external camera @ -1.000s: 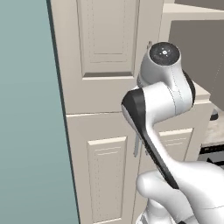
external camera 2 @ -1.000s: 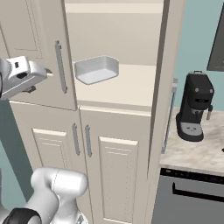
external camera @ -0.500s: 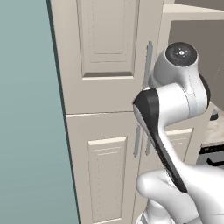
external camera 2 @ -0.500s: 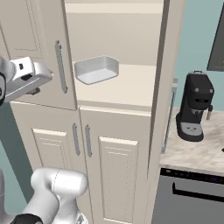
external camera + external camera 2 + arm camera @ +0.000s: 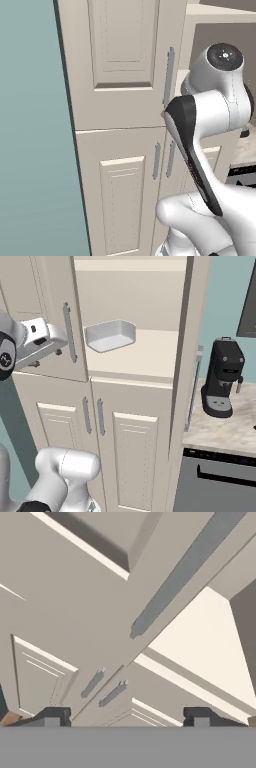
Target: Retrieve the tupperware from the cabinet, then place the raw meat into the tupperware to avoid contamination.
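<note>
The tall cream cabinet (image 5: 135, 421) has its upper right door (image 5: 45, 311) swung open. On the bare shelf (image 5: 145, 356) inside sits the tupperware (image 5: 110, 335), a shallow white-grey tub with no lid. My gripper (image 5: 56, 346) hovers just left of the closed upper left door's grey bar handle (image 5: 67, 331). In the hand view the gripper (image 5: 125, 719) is open, its dark fingertips (image 5: 50, 716) wide apart with nothing between them. The handle (image 5: 185, 577) runs diagonally ahead of them. The raw meat is out of view.
A black coffee machine (image 5: 225, 378) stands on the speckled counter (image 5: 230, 431) to the right of the cabinet, above a dark appliance front (image 5: 220, 481). Two closed lower doors carry short grey handles (image 5: 94, 415). A teal wall (image 5: 30, 150) lies to the left.
The gripper was open farther left of the door handle and still stands open, clear of it. In the left base view the arm's upper joint has swung to the right.
</note>
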Controlling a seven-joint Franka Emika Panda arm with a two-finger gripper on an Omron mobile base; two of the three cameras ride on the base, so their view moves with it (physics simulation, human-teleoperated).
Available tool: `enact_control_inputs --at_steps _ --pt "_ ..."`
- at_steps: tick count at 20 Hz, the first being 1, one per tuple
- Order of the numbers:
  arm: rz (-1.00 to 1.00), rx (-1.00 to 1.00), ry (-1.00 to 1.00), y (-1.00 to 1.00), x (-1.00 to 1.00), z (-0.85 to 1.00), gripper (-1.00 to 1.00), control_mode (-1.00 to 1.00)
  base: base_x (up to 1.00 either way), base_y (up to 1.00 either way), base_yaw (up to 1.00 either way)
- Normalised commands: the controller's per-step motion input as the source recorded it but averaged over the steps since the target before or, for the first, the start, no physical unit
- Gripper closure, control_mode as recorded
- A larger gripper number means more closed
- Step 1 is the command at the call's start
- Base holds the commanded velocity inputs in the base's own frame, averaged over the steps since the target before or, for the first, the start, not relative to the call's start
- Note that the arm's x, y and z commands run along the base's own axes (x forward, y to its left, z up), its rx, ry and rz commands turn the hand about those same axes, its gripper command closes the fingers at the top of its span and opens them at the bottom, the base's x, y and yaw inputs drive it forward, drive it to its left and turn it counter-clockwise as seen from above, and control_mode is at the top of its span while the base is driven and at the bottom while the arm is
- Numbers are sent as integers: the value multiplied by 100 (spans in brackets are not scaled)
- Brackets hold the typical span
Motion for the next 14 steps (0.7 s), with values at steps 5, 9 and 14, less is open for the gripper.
enact_control_inputs --at_steps 5,9,14 --pt "4 -1 0 -28 0 12 -100 -100 0 0 0" --pt "6 -7 -2 -31 0 4 -100 -100 0 0 0" --pt "8 -12 -4 -23 0 0 -100 -100 0 0 0"
